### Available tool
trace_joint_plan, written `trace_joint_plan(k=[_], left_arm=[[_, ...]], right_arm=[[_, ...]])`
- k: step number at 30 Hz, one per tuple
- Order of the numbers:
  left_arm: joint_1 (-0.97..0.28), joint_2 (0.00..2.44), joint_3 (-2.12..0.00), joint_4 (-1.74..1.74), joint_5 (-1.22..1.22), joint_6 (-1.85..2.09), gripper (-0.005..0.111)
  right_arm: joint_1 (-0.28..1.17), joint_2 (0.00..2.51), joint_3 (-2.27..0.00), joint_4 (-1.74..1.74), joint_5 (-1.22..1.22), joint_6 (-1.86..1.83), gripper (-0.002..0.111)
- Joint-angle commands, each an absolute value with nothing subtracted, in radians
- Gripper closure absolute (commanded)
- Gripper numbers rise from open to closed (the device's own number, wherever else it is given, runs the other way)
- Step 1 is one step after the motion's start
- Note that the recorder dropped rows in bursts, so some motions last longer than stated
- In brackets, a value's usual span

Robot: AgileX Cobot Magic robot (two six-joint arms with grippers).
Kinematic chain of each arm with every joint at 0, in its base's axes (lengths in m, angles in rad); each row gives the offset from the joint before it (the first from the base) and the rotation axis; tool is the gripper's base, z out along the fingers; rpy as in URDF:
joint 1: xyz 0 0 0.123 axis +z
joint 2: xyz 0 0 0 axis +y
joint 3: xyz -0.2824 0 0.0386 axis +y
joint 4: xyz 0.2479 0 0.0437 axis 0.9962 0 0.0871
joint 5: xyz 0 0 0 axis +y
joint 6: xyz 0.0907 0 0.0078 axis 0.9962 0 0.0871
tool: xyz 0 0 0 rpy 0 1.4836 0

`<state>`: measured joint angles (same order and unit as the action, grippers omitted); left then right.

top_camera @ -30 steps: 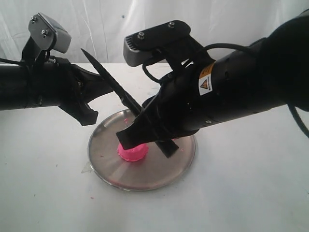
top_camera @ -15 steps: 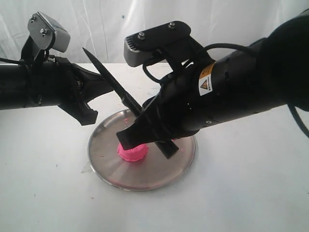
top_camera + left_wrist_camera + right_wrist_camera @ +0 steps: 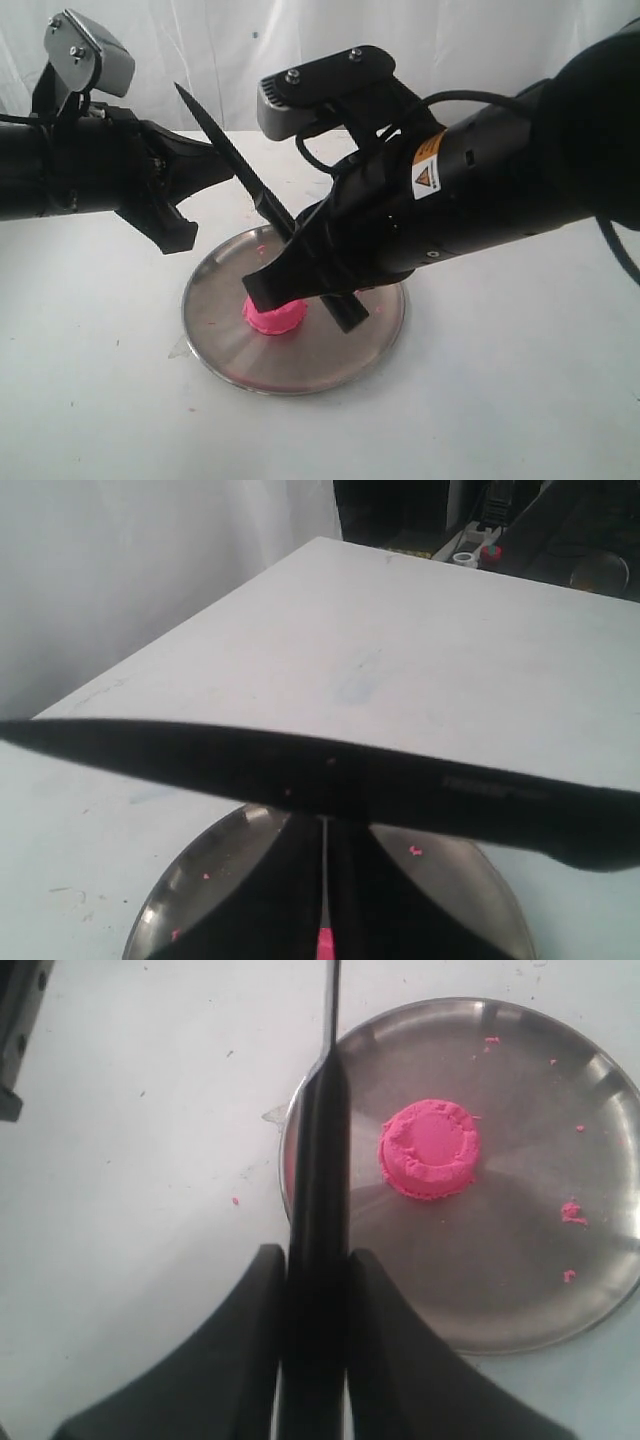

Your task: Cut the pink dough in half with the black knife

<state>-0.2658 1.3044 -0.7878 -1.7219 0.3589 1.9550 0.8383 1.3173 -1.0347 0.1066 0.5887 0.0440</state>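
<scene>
Dough (image 3: 430, 1150): round, soft, rimmed puck

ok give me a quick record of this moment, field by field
knife: handle clamped in the right gripper, blade slanting upward
dough: one whole round lump, uncut
knife to dough: apart, knife off to one side of the dough
left gripper: fingers nearly together, close to the blade, nothing held
plate: steel, holds the dough and a few pink crumbs
table: white, plate rests on it
</scene>
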Motion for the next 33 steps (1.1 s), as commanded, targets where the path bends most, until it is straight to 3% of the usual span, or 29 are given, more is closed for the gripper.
trace_joint_plan(k=[1, 18, 33], left_arm=[[-0.266, 1.293, -0.757, -1.744, 0.255, 2.019, 0.098], [-0.266, 1.293, -0.681, -1.744, 0.227, 1.993, 0.097], [-0.266, 1.443, -0.769, -1.744, 0.276, 1.993, 0.097]], right_arm=[[0.836, 1.318, -1.036, 0.056, 0.565, 0.057, 0.108], [0.776, 1.531, -1.038, -0.047, 0.731, 0.011, 0.108], [0.732, 1.756, -1.212, -0.070, 0.781, -0.034, 0.108]])
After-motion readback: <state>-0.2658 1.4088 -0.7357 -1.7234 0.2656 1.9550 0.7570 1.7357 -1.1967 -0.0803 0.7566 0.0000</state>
